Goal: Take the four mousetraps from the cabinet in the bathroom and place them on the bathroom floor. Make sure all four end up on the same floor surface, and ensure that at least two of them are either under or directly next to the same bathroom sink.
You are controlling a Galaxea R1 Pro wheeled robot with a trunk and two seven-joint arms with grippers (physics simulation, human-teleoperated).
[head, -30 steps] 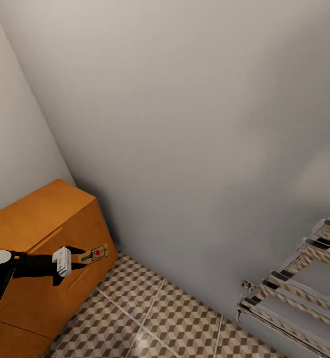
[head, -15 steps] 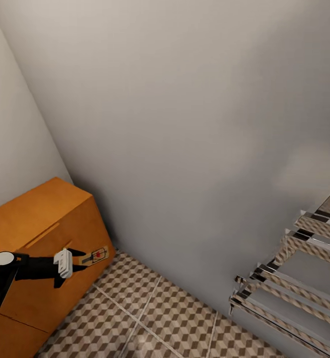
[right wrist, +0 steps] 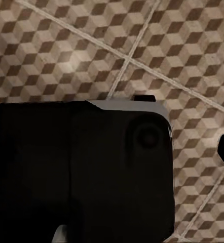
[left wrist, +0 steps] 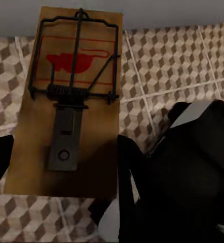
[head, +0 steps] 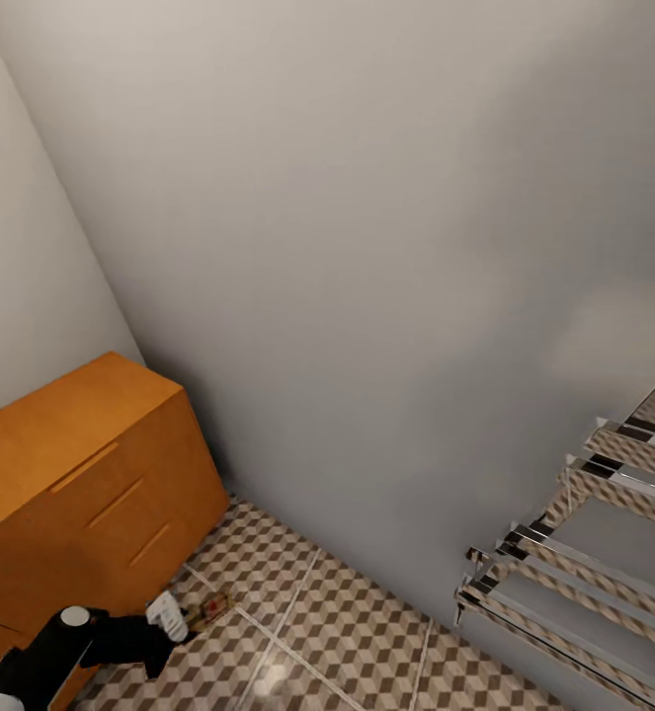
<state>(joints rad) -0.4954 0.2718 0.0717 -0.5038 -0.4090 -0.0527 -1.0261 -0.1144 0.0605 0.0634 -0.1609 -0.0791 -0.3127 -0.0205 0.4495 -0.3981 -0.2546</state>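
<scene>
Mousetrap point(left wrist: 66, 101): flat brown board, dark wire spring, red mouse mark. In the head view it was tiny point(head: 211, 606), low over the bathroom floor point(head: 347, 632), at the cabinet's point(head: 80, 494) 5 o'clock. Left gripper point(head: 191, 617) clamped its end; fingertips mostly cut off. Right gripper's opening: could not tell.

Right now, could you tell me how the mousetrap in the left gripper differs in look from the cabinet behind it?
The mousetrap is a small flat board held low over the bathroom floor by the left gripper; the cabinet is a large chest standing on that floor. The mousetrap carries dark wire parts and a red mark; the cabinet front shows plain slim bar handles. Both are brown wood, the cabinet more orange.
</scene>
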